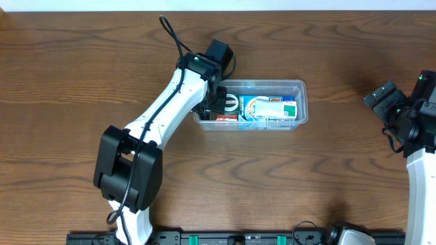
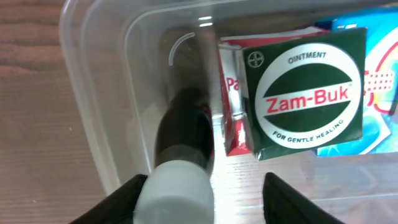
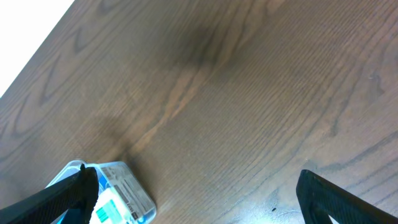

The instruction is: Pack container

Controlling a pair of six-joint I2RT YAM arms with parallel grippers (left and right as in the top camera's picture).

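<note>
— The container (image 1: pixel 302 103) sits on the table (image 1: pixel 68 61), and the left gripper (image 1: pixel 215 102) is down inside its left end.

— Jaws spread wide there. A dark bottle with a white cap (image 2: pixel 180 149) lies between the fingers, close against one and clear of the other — no grip.

— Beside that bottle, further into the container: a red packet (image 2: pixel 231 93), a green Zam-Buk box (image 2: pixel 305 93) overlapping it, and a blue box (image 2: pixel 382 68) past that.

— And the right gripper (image 3: pixel 198 177)?

— Well off the container's right end, over bare wood — fingers wide apart, nothing between them. One corner of the container shows at the edge of its view.
</note>
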